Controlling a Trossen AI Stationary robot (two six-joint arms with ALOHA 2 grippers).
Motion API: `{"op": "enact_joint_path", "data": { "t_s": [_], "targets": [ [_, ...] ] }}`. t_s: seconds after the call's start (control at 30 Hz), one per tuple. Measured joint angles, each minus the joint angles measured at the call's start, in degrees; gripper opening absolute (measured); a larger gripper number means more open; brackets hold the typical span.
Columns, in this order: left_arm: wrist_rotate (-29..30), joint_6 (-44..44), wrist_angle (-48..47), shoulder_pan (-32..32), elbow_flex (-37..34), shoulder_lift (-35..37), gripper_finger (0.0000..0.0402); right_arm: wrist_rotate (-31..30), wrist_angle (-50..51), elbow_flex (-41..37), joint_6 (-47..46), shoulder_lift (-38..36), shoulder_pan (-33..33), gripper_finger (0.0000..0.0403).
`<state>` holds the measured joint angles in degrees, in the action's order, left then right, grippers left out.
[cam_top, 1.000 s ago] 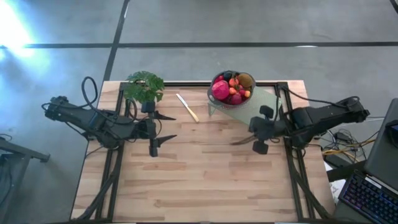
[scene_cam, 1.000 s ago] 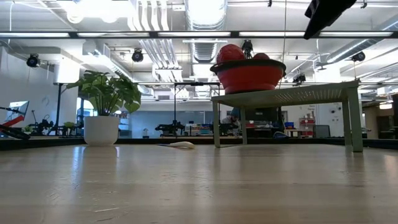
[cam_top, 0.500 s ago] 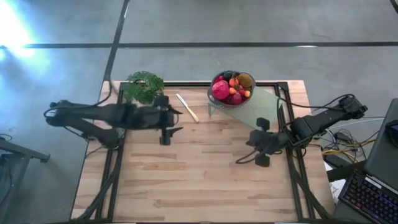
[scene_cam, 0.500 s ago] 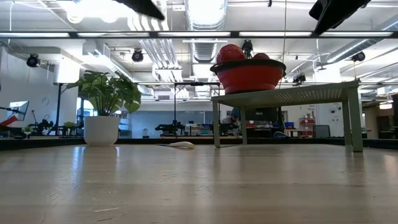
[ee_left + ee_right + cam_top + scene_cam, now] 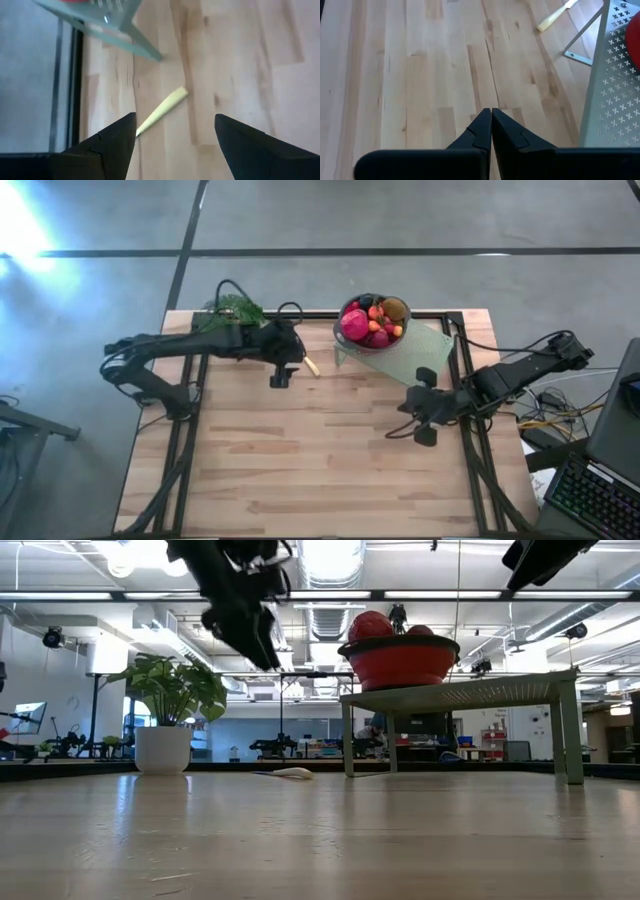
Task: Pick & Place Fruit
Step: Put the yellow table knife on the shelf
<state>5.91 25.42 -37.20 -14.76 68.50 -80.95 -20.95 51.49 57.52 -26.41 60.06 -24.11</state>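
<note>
Above the far-left part of the pale wooden plank table (image 5: 300,450), the left gripper (image 5: 290,360) hangs with its two dark fingers (image 5: 107,145) spread wide and nothing between them; it is over the pale slim knife (image 5: 161,111), not touching it. The right gripper (image 5: 400,425) is raised near the table's right edge, its fingers (image 5: 482,131) pressed together tip to tip and holding nothing.

The fruit (image 5: 373,321), a heap of red, green, brown and orange pieces, sits in a round red bowl (image 5: 399,660) atop a pale green perforated metal stand (image 5: 460,692) at the far edge, well apart from both grippers. A leafy green plant in a white pot (image 5: 165,730) stands at the far-left corner. Beyond the table lies a workshop hall with ceiling ducts and strip lights.

The knife lies flat and slantwise between plant and stand, its long axis running from the far edge toward the table's middle.
</note>
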Motion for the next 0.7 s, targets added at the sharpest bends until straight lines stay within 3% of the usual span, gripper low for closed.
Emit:
{"op": "enact_joint_path", "data": {
  "t_s": [0.47,0.7],
  "targets": [
    [-0.81,10.17,-0.07,-3.2,4.61,-16.67,0.0273,-0.02,0.04,0.0,0.17,-0.44,0.01,0.0008],
    [3.02,15.51,0.1,-3.29,6.37,-21.45,0.0273,-0.02,0.13,-0.07,0.08,-0.44,0.01,0.0008]
  ]
}}
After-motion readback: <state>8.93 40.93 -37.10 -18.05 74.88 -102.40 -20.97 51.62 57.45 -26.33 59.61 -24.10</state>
